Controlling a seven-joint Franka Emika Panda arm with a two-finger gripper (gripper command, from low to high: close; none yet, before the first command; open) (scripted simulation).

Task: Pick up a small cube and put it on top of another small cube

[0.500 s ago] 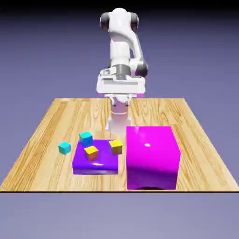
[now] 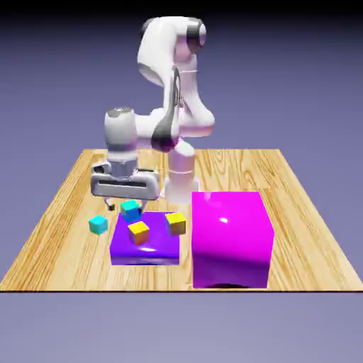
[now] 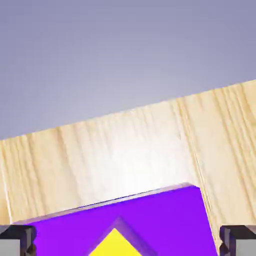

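gripper (image 2: 126,205) jaws wide open, empty; small cube (image 2: 130,210) just below them, looks light and rigid, pinch opposite flat sides.

Nothing to read here, folks: no words, no numbers, no logos or signs in either view. The white arm (image 2: 174,85) carries no brand mark, the big magenta block (image 2: 232,237) at lower right of the exterior view is plain and glossy, and the purple slab (image 2: 145,246) and the little cubes at centre left show bare colour only. The wooden table (image 2: 64,205) has grain and nothing else.
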